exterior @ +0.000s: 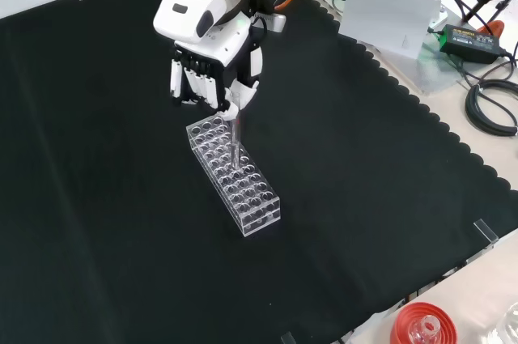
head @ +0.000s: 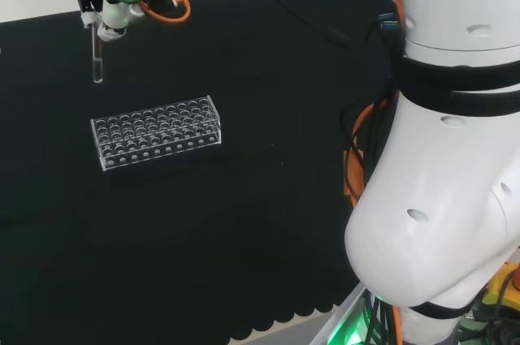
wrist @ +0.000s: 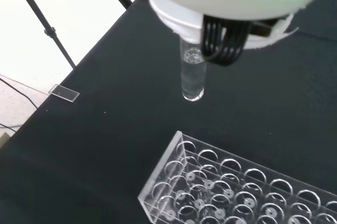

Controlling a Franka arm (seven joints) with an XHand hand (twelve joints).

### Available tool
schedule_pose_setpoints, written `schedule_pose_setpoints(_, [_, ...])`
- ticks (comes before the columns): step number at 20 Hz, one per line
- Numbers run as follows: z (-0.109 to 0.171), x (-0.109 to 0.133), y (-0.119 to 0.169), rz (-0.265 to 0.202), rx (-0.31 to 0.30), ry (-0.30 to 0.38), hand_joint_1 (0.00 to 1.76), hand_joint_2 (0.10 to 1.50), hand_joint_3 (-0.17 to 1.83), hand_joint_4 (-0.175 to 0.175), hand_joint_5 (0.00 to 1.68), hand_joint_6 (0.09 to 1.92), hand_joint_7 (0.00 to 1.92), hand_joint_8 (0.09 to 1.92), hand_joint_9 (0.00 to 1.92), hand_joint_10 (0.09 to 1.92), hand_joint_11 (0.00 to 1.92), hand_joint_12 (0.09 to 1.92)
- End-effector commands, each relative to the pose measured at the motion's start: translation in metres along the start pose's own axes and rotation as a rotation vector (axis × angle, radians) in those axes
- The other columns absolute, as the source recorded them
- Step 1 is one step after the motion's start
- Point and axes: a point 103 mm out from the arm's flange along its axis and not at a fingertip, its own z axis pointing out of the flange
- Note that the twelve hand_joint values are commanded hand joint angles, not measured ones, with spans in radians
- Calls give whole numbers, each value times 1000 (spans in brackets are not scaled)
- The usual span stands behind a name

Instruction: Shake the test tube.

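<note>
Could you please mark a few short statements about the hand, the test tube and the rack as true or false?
1. The hand holds the test tube by its upper end, with the fingers curled. True.
2. The test tube stands seated in a hole of the clear rack. False: in the head view it hangs clear of the rack, its rounded bottom free in the air.
3. The test tube hangs about upright. True.
4. Several other tubes fill the rack. False: the holes that show in the head and wrist views hold no tubes.
5. The rack lies tipped on its side. False: it sits flat on the black cloth, holes facing up.
</note>
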Motion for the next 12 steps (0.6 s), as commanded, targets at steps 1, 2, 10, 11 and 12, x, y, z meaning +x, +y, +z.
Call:
schedule_pose_setpoints(1, [6, -43, -14, 98, 24, -37, 1443, 511, 817, -175, 1347, 561, 1455, 660, 1384, 374, 783, 1223])
schedule_pose_setpoints(2, [7, -55, -18, 122, 30, -47, 1443, 511, 817, -175, 1347, 561, 1455, 660, 1384, 374, 783, 1223])
schedule_pose_setpoints(10, [5, -111, -43, 247, 42, -99, 1443, 511, 817, -175, 1347, 560, 1455, 660, 1385, 374, 782, 1223])
schedule_pose_setpoints(11, [4, -112, -44, 250, 41, -99, 1443, 511, 818, -175, 1347, 560, 1455, 660, 1385, 374, 782, 1223])
schedule_pose_setpoints(12, [3, -113, -45, 252, 39, -98, 1443, 510, 818, -175, 1347, 560, 1455, 660, 1385, 373, 782, 1223])
